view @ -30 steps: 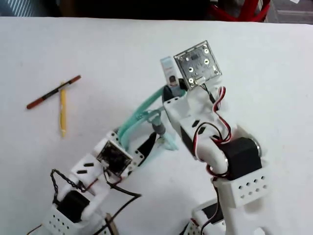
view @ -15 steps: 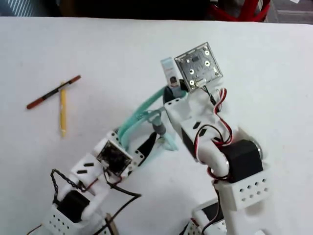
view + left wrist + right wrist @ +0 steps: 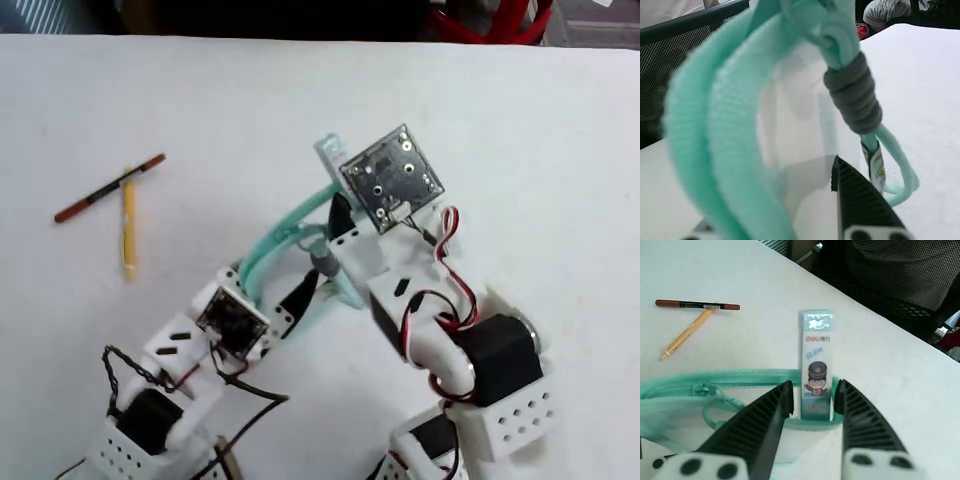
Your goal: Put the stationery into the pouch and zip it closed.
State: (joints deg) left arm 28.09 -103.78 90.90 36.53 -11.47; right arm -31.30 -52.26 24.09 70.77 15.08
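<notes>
A mint-green pouch (image 3: 272,243) lies at the table's middle, its zipper mouth (image 3: 740,376) open. My left gripper (image 3: 303,292) is shut on the pouch's near edge. In the left wrist view the pouch rim (image 3: 735,125) and a grey bead (image 3: 854,95) on the pull cord loom close beside one black finger (image 3: 860,205). My right gripper (image 3: 812,389) is shut on an upright pale-blue eraser (image 3: 815,369) at the pouch's far rim. From above, the eraser (image 3: 327,152) pokes out beyond the right arm's wrist board. A brown pencil (image 3: 110,187) and a yellow pencil (image 3: 128,222) lie crossed at the left.
The white table (image 3: 540,120) stretches wide to the right and back. A black mesh chair (image 3: 900,275) stands past the table's far edge. Both arm bases (image 3: 480,400) crowd the near edge.
My right arm has swung left and lower with the eraser, bringing it nearer the pouch's mouth. The left arm, the pouch and the pencils have stayed put.
</notes>
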